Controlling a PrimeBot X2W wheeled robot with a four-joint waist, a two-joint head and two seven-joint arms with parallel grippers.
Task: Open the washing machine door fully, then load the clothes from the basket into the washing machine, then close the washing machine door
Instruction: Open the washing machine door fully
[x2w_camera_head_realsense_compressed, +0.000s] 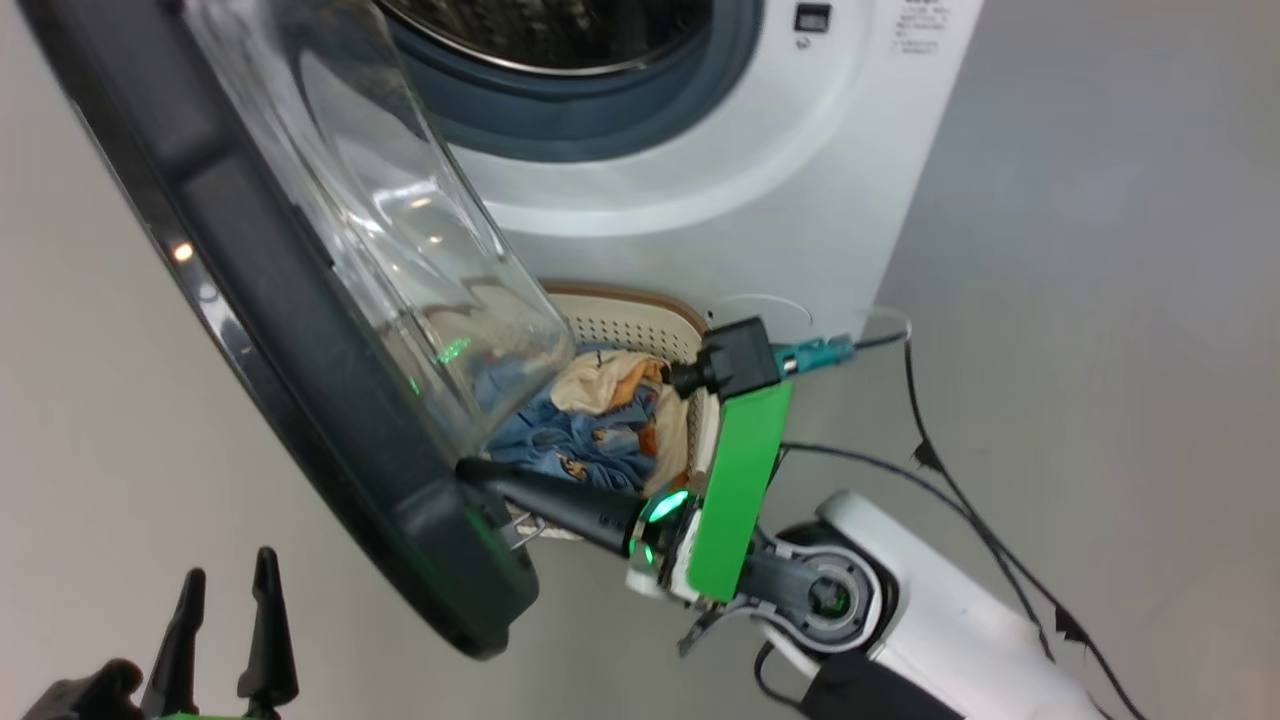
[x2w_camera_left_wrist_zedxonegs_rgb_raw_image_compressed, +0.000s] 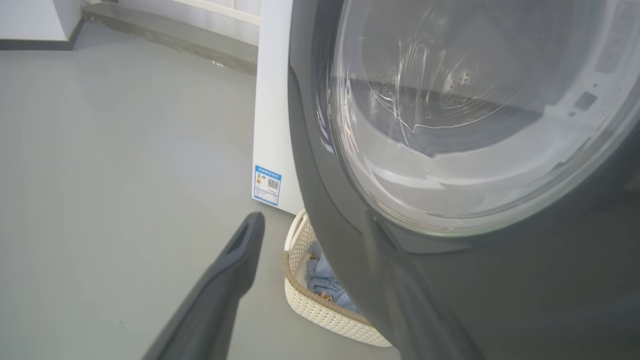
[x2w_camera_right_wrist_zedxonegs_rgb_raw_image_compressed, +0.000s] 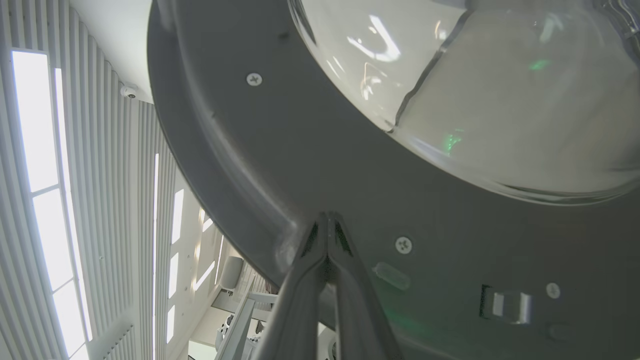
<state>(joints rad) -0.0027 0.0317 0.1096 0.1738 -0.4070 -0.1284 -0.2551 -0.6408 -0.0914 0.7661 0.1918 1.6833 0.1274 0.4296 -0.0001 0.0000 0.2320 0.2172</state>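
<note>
Large round washing machine door (x2w_camera_head_realsense_compressed: 290, 390), glossy black rim, dark grey inner face, bulging clear glass bowl: seen part-open, swung out from big white front-loading washing machine (x2w_camera_head_realsense_compressed: 760, 180). Right gripper (x2w_camera_right_wrist_zedxonegs_rgb_raw_image_compressed: 327, 218) seen closed, nothing held; tips appear pressed to inner face just below glass bowl, near free edge. Door lies straight ahead of tips, so outward push judged needed. Left gripper (x2w_camera_head_realsense_compressed: 228, 572) spread open, empty, on door's outer side, apart from rim. Cream-white perforated plastic basket (x2w_camera_head_realsense_compressed: 625, 305) on floor at machine's front foot; light-blue printed clothes (x2w_camera_head_realsense_compressed: 575, 435) heaped inside.
</note>
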